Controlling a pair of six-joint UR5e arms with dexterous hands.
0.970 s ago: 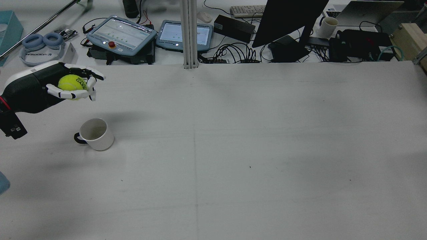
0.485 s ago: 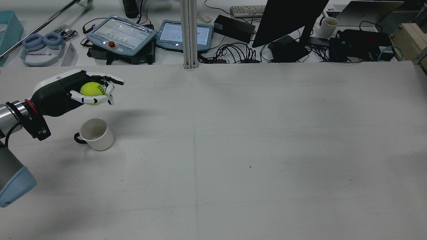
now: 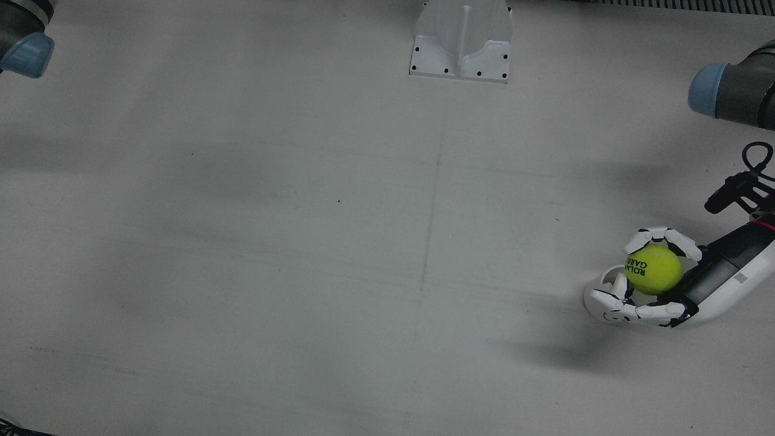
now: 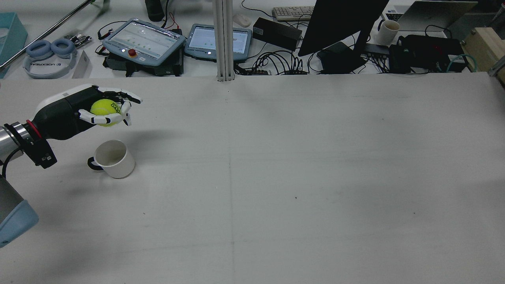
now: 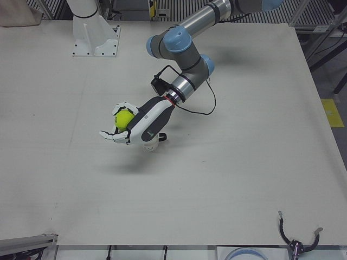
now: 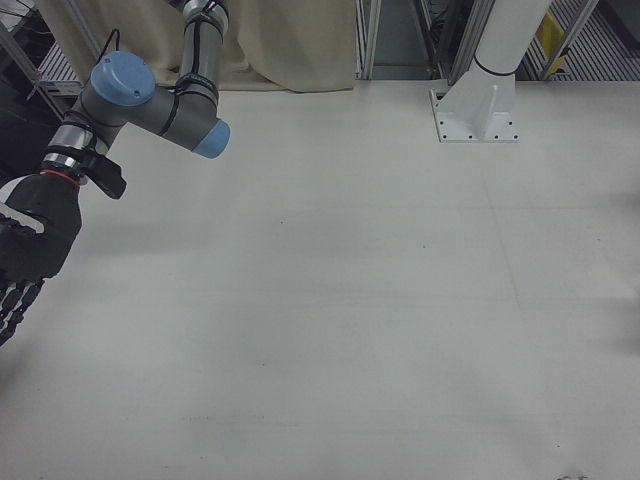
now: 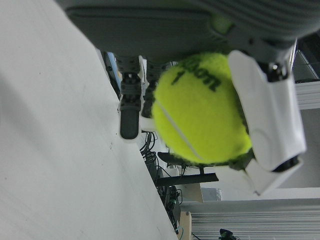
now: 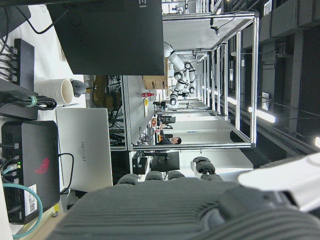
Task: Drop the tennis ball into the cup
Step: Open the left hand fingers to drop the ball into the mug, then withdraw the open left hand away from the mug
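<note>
— Look at the far left of the rear view: the left hand (image 4: 85,108) is clenched round the tennis ball (image 4: 103,107), fingers wrapped over it from both sides.

— Right, and it has drifted. A second ago it sat at the very left edge; then it swung right and lower, and now it has eased back a touch to the left.

— So is it above the cup (image 4: 112,158)?

— Not quite, I'd say. The cup stands lower in the frame, handle toward the left, mouth open and empty. The ball hangs above and beyond it, nearer the back of the table (image 4: 276,177).

— In the left-front view the hand (image 5: 138,123) covers most of the cup, so they look nearly lined up there.

— Then it's hunting for the spot. My guess: a small move toward the cup's mouth before letting go.

— And the right hand (image 6: 25,262)?

— At the left edge of the right-front view, well away, fingers hanging loose and spread, holding nothing.
</note>
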